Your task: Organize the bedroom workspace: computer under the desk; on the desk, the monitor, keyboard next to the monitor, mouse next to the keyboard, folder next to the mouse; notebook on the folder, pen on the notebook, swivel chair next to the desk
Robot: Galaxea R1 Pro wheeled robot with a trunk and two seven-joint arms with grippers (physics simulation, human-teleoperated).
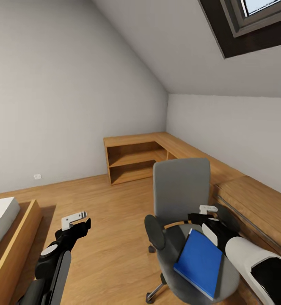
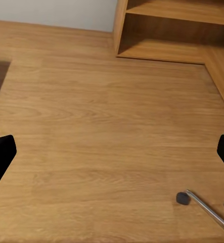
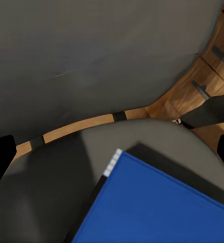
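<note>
The swivel chair (image 1: 181, 199) stands at the near right of the room on the wooden floor (image 1: 106, 212), its grey back upright and facing the far wall. A blue folder (image 1: 199, 262) lies flat on the grey seat, toward the seat's near side. In the right wrist view the folder (image 3: 157, 207) covers the near part of the seat (image 3: 56, 177), with a black cover edge showing beside the blue. One chrome leg of the chair's base, with a caster (image 2: 183, 198), appears in the left wrist view.

The right gripper (image 1: 209, 210) hangs above the seat, just beside the chair back and beyond the folder. Its fingers (image 3: 0, 152) stand wide apart at the two edges of the right wrist view and touch nothing.

The left gripper (image 1: 75, 219) hangs over bare floor at the near left, well apart from the chair. Its fingers (image 2: 0, 154) are spread wide and hold nothing.

A low wooden shelf unit (image 1: 134, 161) occupies the far corner and runs along the right wall. A bed (image 1: 1, 222) in a wooden frame sits at the near left. A skylight (image 1: 259, 12) is set in the sloped ceiling at upper right.
</note>
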